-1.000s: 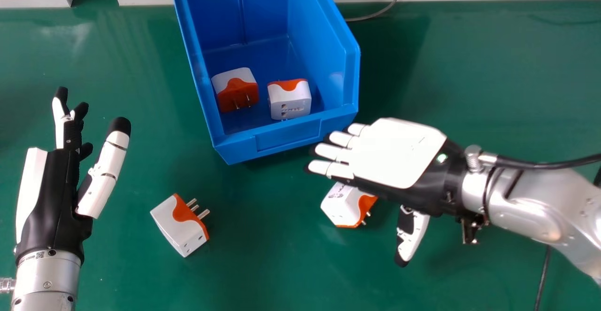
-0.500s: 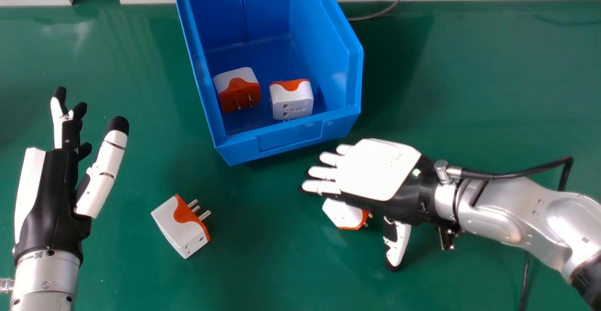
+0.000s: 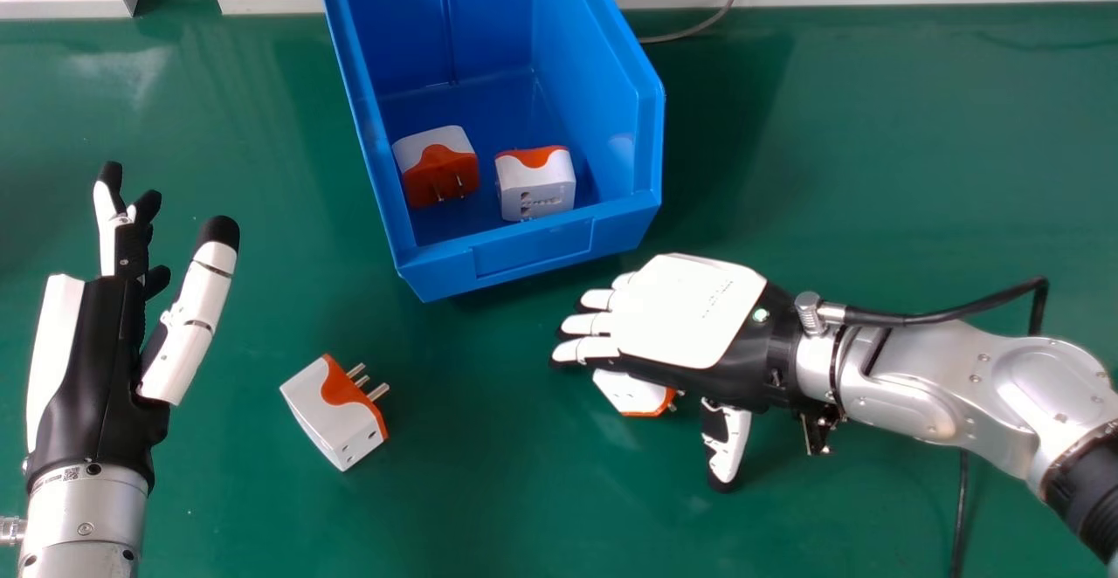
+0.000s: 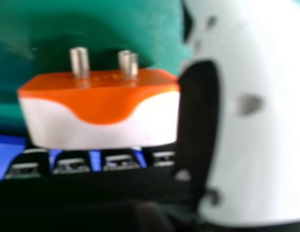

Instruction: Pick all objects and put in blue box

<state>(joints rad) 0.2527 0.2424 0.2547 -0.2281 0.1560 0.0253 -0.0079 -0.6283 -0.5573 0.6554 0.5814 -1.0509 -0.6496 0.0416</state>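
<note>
From where I stand, I see a wide passage over the green table [image 3: 472,464] between the left adapter [image 3: 336,425] and the right adapter [image 3: 627,393]. The right hand [image 3: 686,312] blocks this second one from above. The blue box [image 3: 581,80] has an open top, but its front wall [image 3: 533,251] stands between this hand and the inside.

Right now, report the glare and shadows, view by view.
Head view: pale glare on the green table at the far left, darker shadow on the table to the right of the blue box. Right hand view: the right hand's thumb washes out almost to white, and shadow darkens the table behind the prongs of the adapter.
</note>
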